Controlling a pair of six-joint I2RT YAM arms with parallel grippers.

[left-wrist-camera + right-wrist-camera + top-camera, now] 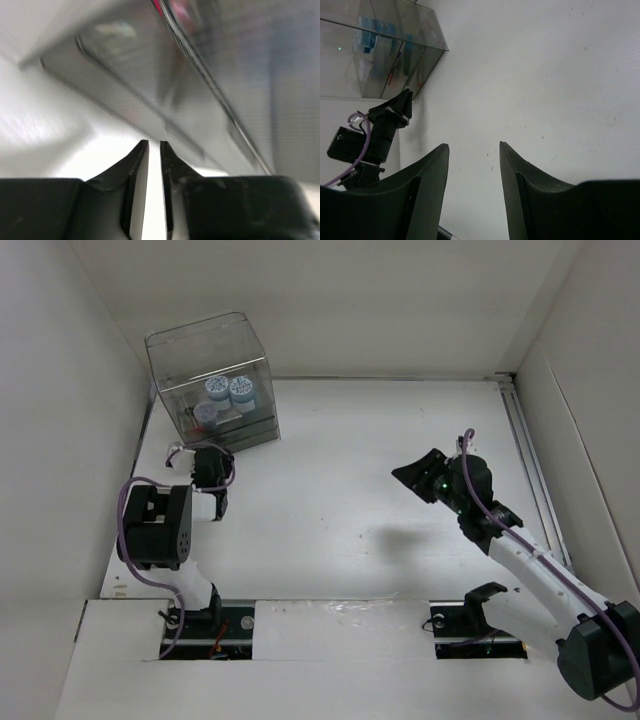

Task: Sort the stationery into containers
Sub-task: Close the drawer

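Observation:
The clear organizer [212, 380] stands at the table's far left with its tall lid down. Two blue-white rolls [229, 389] sit inside it, and a bit of red [203, 426] shows low inside. No marker or pen lies loose on the table. My left gripper [207, 449] is just in front of the organizer's base, its jaws almost together and empty [154, 144]. The organizer's lower wall [150, 90] fills that wrist view, blurred. My right gripper [415, 476] hovers mid-right over the table, open and empty [472, 146]. The organizer [385, 55] shows far left there.
White walls enclose the table on the left, back and right. A metal rail [530, 455] runs along the right edge. The left arm [375, 135] and its purple cable show in the right wrist view, next to the organizer.

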